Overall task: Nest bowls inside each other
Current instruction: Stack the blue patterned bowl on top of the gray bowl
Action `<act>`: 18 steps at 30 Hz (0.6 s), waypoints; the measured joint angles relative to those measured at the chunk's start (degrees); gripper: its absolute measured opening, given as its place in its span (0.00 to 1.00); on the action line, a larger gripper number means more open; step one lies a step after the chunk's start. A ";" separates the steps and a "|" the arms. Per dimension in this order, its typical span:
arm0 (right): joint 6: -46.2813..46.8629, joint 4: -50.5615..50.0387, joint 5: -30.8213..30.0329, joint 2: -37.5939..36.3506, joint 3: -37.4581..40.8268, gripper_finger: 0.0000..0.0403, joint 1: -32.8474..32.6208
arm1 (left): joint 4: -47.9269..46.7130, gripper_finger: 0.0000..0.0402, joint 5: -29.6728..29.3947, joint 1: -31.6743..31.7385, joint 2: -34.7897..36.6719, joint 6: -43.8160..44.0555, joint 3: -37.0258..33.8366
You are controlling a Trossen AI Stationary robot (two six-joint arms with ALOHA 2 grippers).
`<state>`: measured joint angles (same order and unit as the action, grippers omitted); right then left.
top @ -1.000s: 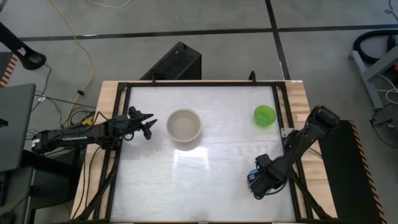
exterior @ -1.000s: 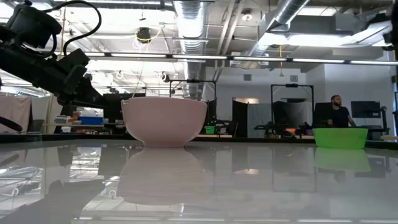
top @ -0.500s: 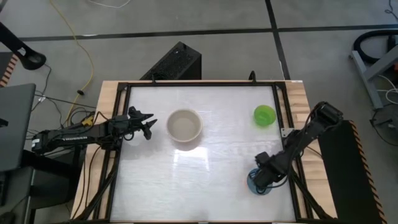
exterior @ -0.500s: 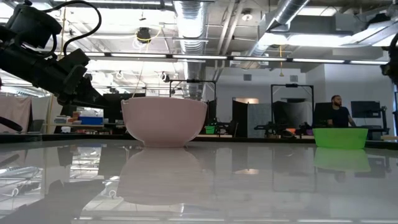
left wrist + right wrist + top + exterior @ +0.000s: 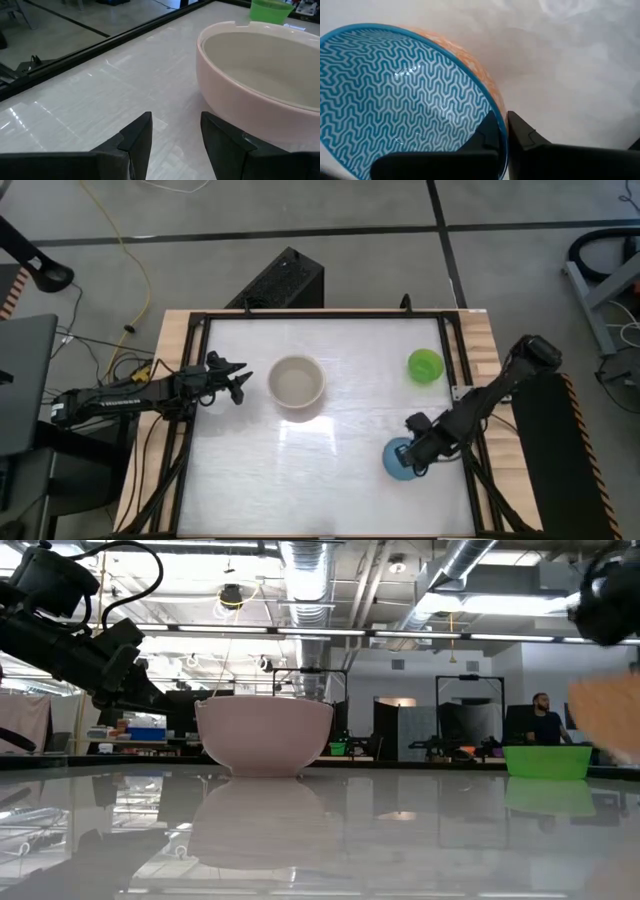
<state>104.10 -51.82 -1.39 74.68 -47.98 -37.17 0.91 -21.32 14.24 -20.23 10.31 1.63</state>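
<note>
A pale pink bowl [image 5: 297, 383] stands on its base left of the table's middle, with a grey-beige inside. The small green bowl [image 5: 425, 365] stands at the far right. My left gripper [image 5: 240, 383] waits open just left of the pink bowl [image 5: 240, 107]. My right gripper [image 5: 418, 452], near the right edge, is shut on a blue bowl [image 5: 398, 459] with a blue zigzag inside [image 5: 395, 95] and an orange outside [image 5: 605, 715]. My right gripper pinches the blue bowl's rim [image 5: 501, 120], one finger [image 5: 490, 131] inside the bowl and the other [image 5: 522, 134] outside against the orange wall. The fingers come from above, pointing steeply down. The bowl is tilted, and in the low view its orange wall shows above the tabletop.
A black frame [image 5: 455, 350] runs around the white tabletop [image 5: 330, 470]. A black box [image 5: 285, 280] stands behind the far edge. Free tabletop lies between the pink bowl and the blue one. A person [image 5: 543, 725] stands far off in the room.
My right gripper has gone toward the table's left and a little toward its far edge, turning as it went. The blue bowl, before mostly hidden under the gripper, has come with it; its orange wall now shows at the low view's right edge.
</note>
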 joint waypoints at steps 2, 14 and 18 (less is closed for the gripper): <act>-0.70 1.65 -0.90 -1.80 -0.06 0.04 1.98 | 0.00 0.39 -0.05 0.00 -0.02 0.00 0.00; -37.87 15.05 -1.02 6.76 -12.23 0.04 24.74 | 0.00 0.39 0.02 0.00 0.02 -0.01 0.01; -51.56 12.74 2.29 14.05 -22.96 0.04 31.74 | 0.00 0.39 0.02 0.00 0.01 0.00 0.02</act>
<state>52.54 -39.07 0.90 88.73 -70.94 -5.43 0.91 -21.31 14.24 -20.22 10.31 1.65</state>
